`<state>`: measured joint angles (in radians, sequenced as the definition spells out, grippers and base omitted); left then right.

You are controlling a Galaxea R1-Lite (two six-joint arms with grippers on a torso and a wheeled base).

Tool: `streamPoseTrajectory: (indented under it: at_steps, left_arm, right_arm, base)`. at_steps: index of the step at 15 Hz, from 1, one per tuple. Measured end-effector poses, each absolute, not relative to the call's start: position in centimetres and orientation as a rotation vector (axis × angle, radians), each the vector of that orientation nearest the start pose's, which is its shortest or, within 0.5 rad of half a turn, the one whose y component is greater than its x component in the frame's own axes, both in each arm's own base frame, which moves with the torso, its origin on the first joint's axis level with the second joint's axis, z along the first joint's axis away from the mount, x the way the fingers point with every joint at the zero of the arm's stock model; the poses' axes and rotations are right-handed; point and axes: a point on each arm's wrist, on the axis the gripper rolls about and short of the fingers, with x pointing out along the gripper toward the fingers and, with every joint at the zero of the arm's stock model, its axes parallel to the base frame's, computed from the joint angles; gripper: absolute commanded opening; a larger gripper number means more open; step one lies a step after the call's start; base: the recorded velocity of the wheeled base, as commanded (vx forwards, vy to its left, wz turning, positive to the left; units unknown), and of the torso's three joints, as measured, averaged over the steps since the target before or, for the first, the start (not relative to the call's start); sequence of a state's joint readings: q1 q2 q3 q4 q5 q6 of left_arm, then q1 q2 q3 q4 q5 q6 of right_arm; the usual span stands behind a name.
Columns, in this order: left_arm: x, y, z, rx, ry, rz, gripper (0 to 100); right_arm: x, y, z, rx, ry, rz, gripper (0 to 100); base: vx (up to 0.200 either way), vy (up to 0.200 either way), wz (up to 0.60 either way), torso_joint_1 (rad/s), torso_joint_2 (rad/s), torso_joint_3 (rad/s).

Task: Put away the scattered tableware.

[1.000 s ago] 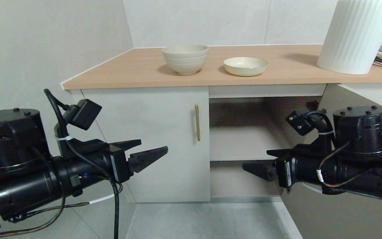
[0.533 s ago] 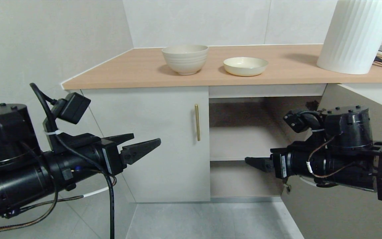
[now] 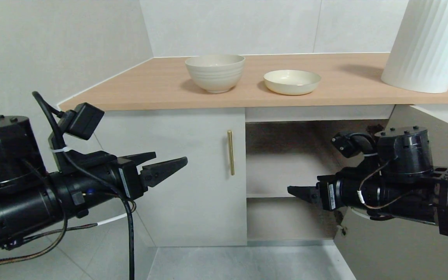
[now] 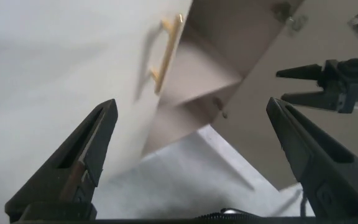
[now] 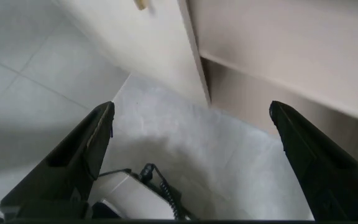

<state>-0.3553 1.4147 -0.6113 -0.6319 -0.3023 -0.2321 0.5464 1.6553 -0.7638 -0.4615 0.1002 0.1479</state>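
Note:
A cream ribbed bowl (image 3: 215,72) and a shallow cream dish (image 3: 292,81) stand side by side on the wooden counter (image 3: 154,87). Both arms hang below counter height in front of the cabinet. My left gripper (image 3: 165,165) is open and empty before the closed left door (image 3: 185,175); its fingers (image 4: 73,168) stand wide apart. My right gripper (image 3: 298,191) is open and empty, level with the inner shelf (image 3: 282,195) of the open right compartment. From the left wrist, the right gripper (image 4: 303,84) shows farther off. Floor lies between the right gripper's fingers (image 5: 79,155).
A gold handle (image 3: 230,152) runs down the closed door's right edge. The right door (image 3: 383,252) is swung open beside my right arm. A tall white ribbed cylinder (image 3: 426,42) stands at the counter's right end. Tiled walls close off the left and the back.
The head view has shifted, so the counter sits a little lower in the picture. My left gripper has risen slightly and drawn back to the left. The right arm has moved forward and to the left.

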Motion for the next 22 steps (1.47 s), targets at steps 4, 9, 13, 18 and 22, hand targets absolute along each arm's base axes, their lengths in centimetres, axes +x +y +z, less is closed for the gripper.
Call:
streamPoseTrajectory:
  at_steps: [4,9,13,18,22]
  left_arm:
    - [21.42,-8.42,20.56,-0.22,0.25,-0.627,100]
    - [21.33,-8.36,20.53,-0.222,0.25,-0.625,100]
    - [21.35,-8.35,20.51,-0.223,0.25,-0.622,100]
    - [21.54,-8.43,20.27,-0.223,0.259,-0.618,100]
    - [21.67,-8.43,20.16,-0.223,0.264,-0.615,100]
  right_arm:
    - [24.28,15.13,16.55,0.04,0.482,0.607,100]
    - [24.03,15.09,16.4,0.012,0.479,0.616,100]
    - [23.91,15.02,16.49,0.011,0.476,0.617,100]
    - [23.88,15.02,16.61,0.012,0.471,0.618,100]
    - [23.83,14.98,16.63,0.013,0.47,0.617,100]
  base:
    - [0.1,0.0,0.0,0.0,0.0,0.002]
    - [0.0,0.0,0.0,0.0,0.0,0.0]
    - [0.0,0.0,0.0,0.0,0.0,0.0]
    - [0.0,0.0,0.0,0.028,-0.14,-0.122]
    - [0.0,0.0,0.0,0.137,-0.41,-0.295]
